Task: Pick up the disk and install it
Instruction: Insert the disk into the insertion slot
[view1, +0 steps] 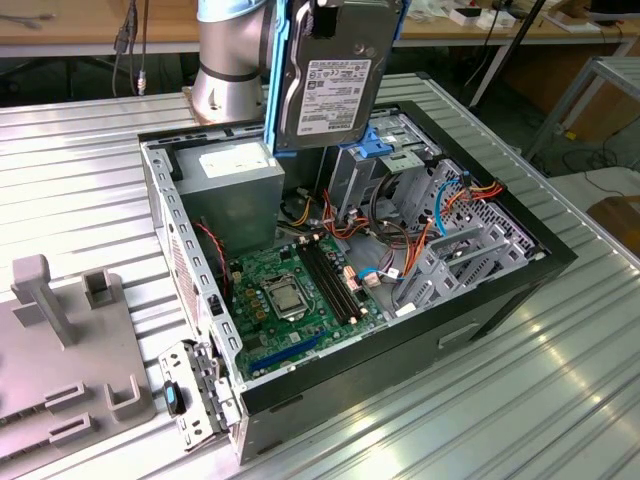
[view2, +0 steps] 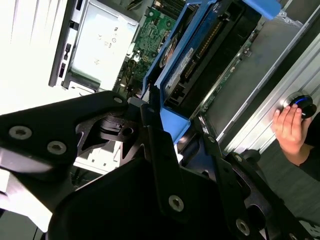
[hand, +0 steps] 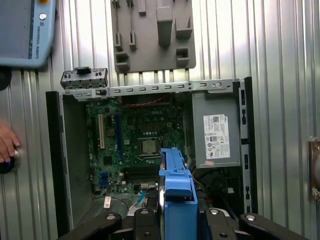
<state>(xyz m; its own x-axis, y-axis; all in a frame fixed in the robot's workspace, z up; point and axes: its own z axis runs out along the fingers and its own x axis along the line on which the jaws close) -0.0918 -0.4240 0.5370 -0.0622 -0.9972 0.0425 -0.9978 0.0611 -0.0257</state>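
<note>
The gripper (view2: 175, 127) is clenched on the disk (view1: 325, 75), pinching its blue carrier frame at 1 end. The disk hangs upright above the open computer case (view1: 400, 345), over its far side near the power supply (view1: 235, 175) and the drive cage (view1: 385, 150). It looks stiff and dense, with slick metal faces and a connector edge best spared knocks. The plastic frame's edges seem the soundest hold.

Exterior view: oblique, above case (view1: 500, 290).
First wrist view: overhead, facing down.
Second wrist view: close behind disk (view2: 172, 75).
Shared: motherboard (hand: 120, 130).
</note>
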